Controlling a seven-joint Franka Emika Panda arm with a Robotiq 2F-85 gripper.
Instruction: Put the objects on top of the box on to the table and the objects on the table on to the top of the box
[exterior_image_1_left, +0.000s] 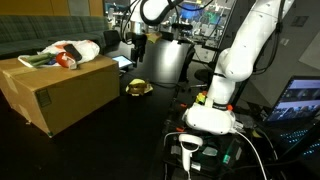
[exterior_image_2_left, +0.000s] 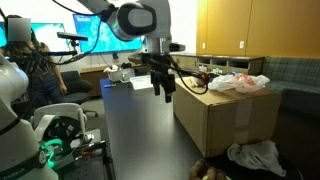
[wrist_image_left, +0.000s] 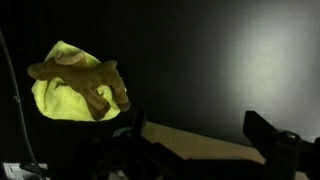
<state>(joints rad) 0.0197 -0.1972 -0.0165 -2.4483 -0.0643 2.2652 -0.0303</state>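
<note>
A cardboard box (exterior_image_1_left: 62, 92) stands on the black table; it also shows in an exterior view (exterior_image_2_left: 228, 118). On its top lie a white bag and other items (exterior_image_1_left: 68, 52), also seen in an exterior view (exterior_image_2_left: 238, 82). On the table next to the box lies a yellow cloth with a brown toy on it (exterior_image_1_left: 137, 87), which fills the left of the wrist view (wrist_image_left: 78, 82). My gripper (exterior_image_2_left: 160, 88) hangs open and empty above the table, beside the box. In the wrist view its fingers (wrist_image_left: 200, 140) frame a corner of the box (wrist_image_left: 205, 145).
The black table (exterior_image_2_left: 135, 130) stretches in front of the box. A crumpled white cloth (exterior_image_2_left: 255, 155) lies below the box in an exterior view. Monitors, a person (exterior_image_2_left: 35, 60) and lab gear stand behind. The robot base (exterior_image_1_left: 215, 105) sits near cables and a white device.
</note>
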